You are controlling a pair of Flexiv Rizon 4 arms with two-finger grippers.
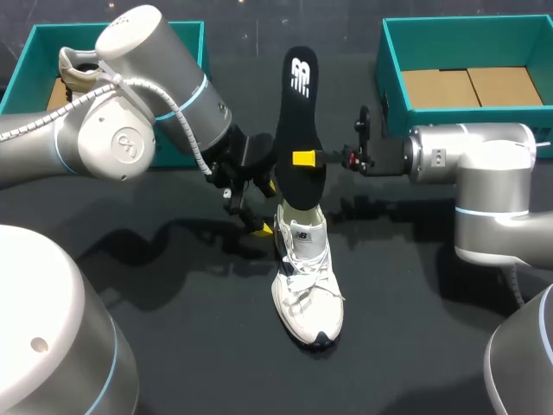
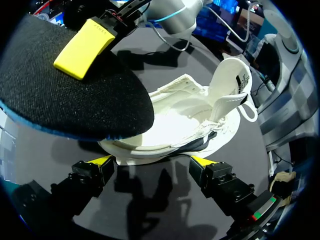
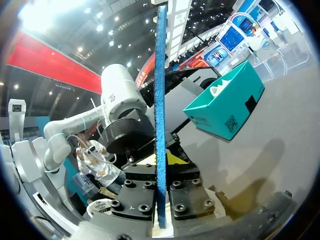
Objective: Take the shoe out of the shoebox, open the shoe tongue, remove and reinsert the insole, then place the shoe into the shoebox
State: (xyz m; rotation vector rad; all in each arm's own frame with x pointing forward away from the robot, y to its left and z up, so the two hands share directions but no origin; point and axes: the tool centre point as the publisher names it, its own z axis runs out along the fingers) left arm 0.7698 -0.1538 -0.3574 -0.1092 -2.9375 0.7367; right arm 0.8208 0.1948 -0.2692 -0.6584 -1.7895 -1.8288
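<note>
The right gripper [image 1: 308, 159] is closed on the insole [image 1: 298, 112], fingers clamping its two faces about mid-length. In the right wrist view the insole [image 3: 160, 100] shows edge-on between the fingers of the right gripper [image 3: 160, 202].

The insole stands nearly upright. Its broader end points down and meets the opening of the shoe [image 1: 307, 277] at the heel end; whether it has entered cannot be told.

The shoe lies on the table [image 1: 173, 346], directly below the right gripper. Its long axis runs away from the robot, toe nearest the robot. Judgement: reinsertion requires tilting the insole from upright toward that axis and sliding it toeward.

The left gripper [image 1: 248, 213] is wide open, low beside the heel. In the left wrist view its fingers are both on the same side of the shoe [image 2: 190, 120]; contact cannot be confirmed.

The box [image 1: 467, 35] lies well apart, beyond the right arm.
</note>
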